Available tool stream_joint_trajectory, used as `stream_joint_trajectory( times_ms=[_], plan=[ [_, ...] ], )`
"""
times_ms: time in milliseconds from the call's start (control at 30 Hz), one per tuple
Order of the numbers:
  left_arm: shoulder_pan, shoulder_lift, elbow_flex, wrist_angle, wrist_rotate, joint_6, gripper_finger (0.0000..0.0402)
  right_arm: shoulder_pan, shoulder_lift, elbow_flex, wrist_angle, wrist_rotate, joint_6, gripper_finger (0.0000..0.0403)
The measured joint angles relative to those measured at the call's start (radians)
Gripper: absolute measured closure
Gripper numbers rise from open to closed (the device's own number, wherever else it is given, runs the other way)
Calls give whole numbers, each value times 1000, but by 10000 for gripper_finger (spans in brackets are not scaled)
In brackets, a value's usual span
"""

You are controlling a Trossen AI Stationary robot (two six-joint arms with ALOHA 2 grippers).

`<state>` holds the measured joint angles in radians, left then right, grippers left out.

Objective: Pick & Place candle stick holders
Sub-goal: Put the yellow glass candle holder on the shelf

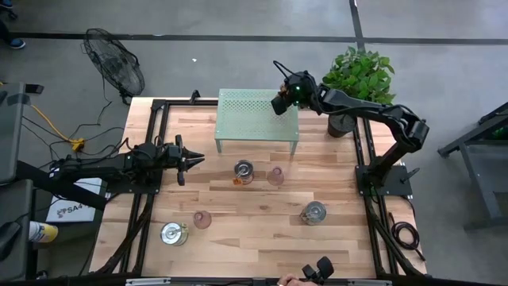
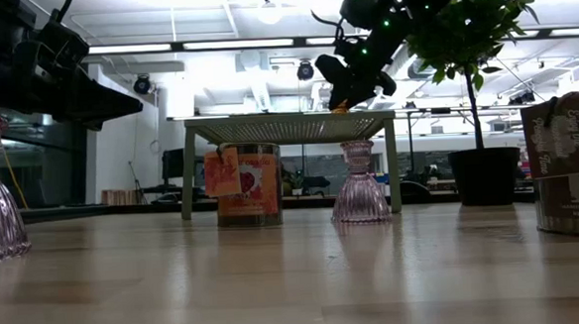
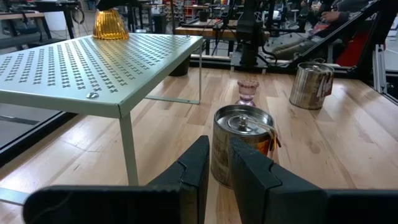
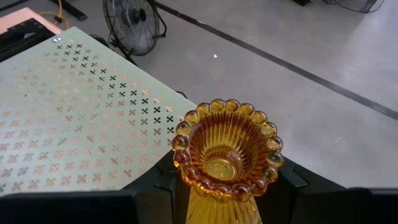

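My right gripper (image 1: 283, 102) is shut on the amber-yellow glass holder (image 4: 227, 152) over the far right part of the mint-green perforated stand (image 1: 255, 115). My left gripper (image 1: 193, 160) hovers at the table's left, its fingers nearly together and empty, pointing at the orange-labelled tin. Three silver lidded tins stand on the table: one with an orange label (image 1: 244, 171), one right of centre (image 1: 314, 212) and one near left (image 1: 174, 233). Two pinkish glass holders (image 1: 275, 175) (image 1: 202, 219) stand on their bases. My right gripper pinches the amber holder's upper part, below its beaded cup rim (image 4: 186, 127), between its two fingers. The fingers slant down from above and from the near right. The holder is upright, cup opening up. In the left wrist view its base (image 3: 111, 34) is at the stand's top.
A black-potted green plant (image 1: 361, 75) stands at the far right corner, close behind my right arm. A floor fan (image 1: 115, 63) is beyond the far left corner. A person's hand (image 1: 287, 280) and a dark object (image 1: 317, 270) show at the near edge.
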<state>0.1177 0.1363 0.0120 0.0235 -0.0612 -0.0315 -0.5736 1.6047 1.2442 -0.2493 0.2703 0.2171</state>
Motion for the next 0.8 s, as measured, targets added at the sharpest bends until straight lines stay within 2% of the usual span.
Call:
stream_joint_trajectory(
  times_ms=[267, 800],
  plan=[
    [0, 0, 0, 0, 0, 0, 344, -2, 0, 0, -4, -29, -17, 265],
    [0, 0, 0, 0, 0, 0, 344, -2, -8, -1, -36, -41, -18, 205]
  ],
)
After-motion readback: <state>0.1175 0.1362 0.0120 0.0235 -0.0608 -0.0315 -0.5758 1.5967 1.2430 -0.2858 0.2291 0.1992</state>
